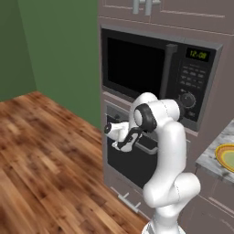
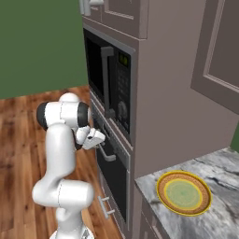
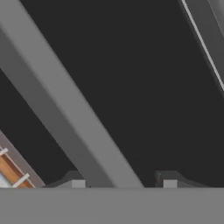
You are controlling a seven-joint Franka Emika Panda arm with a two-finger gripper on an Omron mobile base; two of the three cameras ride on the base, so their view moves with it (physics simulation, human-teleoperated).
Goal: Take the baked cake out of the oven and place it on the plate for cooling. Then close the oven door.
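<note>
The white arm rises from its base, bends at a dark-jointed elbow held high and reaches forward and slightly down, its wrist turned so the claw [image 2: 103, 136] points straight ahead. In the hand view the two dark fingertips [image 3: 169, 180] stand apart at the bottom edge, with a grey bar running diagonally between them; whether they press it cannot be told.

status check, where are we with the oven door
Gripper at the oven door, fingers astride its handle. Door closed. Plate bare on counter.
</note>
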